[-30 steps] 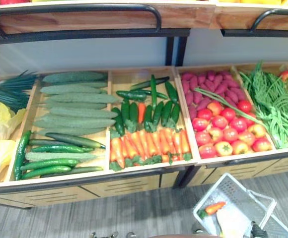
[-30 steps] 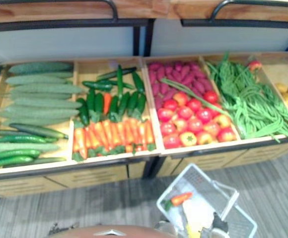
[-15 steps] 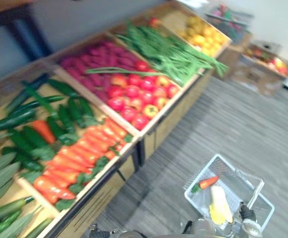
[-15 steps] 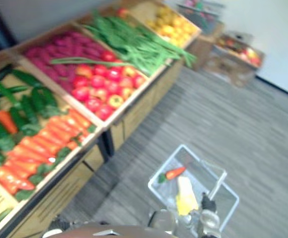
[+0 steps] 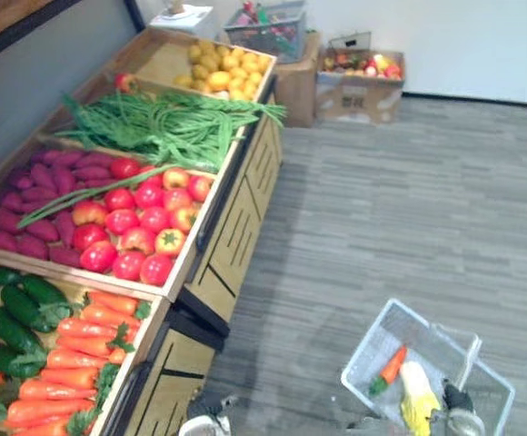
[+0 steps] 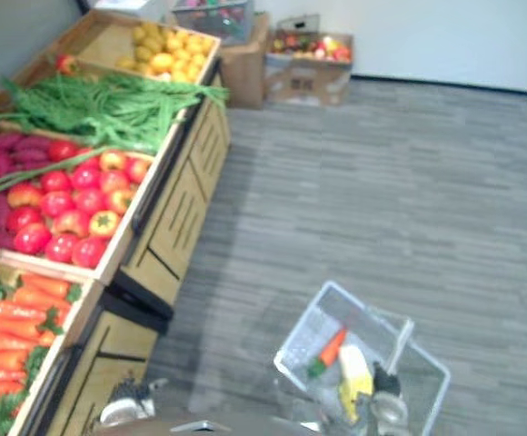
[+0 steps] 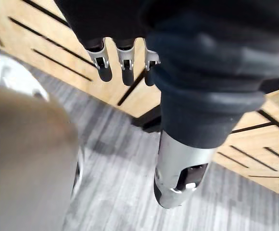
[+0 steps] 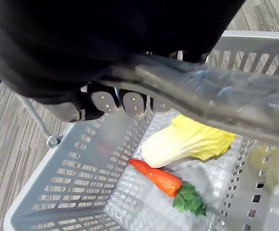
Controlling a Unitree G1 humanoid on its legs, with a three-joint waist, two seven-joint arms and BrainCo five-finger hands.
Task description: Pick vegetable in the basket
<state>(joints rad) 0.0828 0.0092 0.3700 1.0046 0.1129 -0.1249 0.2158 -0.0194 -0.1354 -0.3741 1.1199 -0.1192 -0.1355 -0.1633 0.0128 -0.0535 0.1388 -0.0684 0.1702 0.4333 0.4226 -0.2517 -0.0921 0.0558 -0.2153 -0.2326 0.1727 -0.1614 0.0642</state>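
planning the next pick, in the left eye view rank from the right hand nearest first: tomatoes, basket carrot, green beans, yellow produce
From the right hand on the basket:
1. carrot, in that basket
2. tomatoes, left bin
3. green beans, next bin back
4. yellow produce, farthest bin

I've got wide open floor (image 5: 409, 209) on my right, the produce stand (image 5: 236, 218) walling my left, cardboard boxes (image 5: 359, 86) far ahead, and the basket (image 5: 365, 343) low right.

orange carrot (image 8: 158, 178), pale-yellow cabbage (image 8: 187, 144), grey basket (image 8: 77, 183)
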